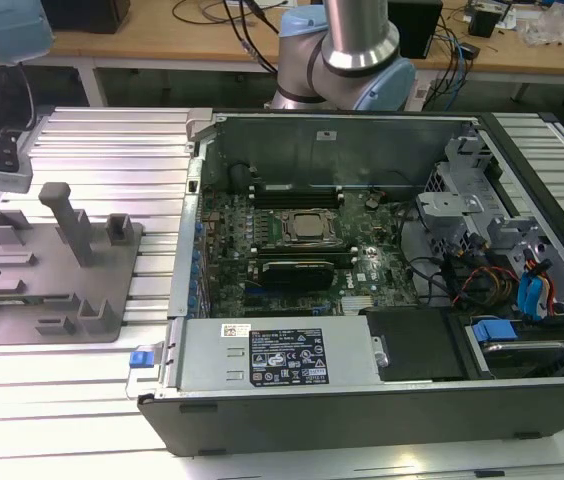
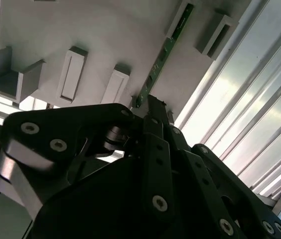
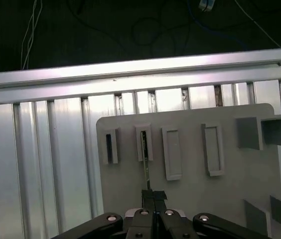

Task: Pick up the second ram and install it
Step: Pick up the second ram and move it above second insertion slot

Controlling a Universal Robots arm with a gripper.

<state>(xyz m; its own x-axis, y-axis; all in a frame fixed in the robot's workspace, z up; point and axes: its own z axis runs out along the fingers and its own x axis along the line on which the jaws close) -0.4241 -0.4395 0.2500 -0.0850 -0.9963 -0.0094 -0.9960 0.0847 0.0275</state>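
The ribbed aluminium table (image 1: 72,420) carries an open computer chassis (image 1: 362,415) across its middle, lid off so that the motherboard (image 1: 262,240) is reachable from above. The grey holder tray (image 1: 122,245) lies flat near the table's edge at the exterior view's left. Its raised slots keep parts standing on edge, ready for a pinch from above. The gripper (image 3: 153,193) hangs over that tray, well apart from the chassis. In the second wrist view its fingers (image 2: 153,129) stand nearly together, empty, by the near end of the second ram (image 2: 163,55). The stick stands on edge, its far end in a tray slot.
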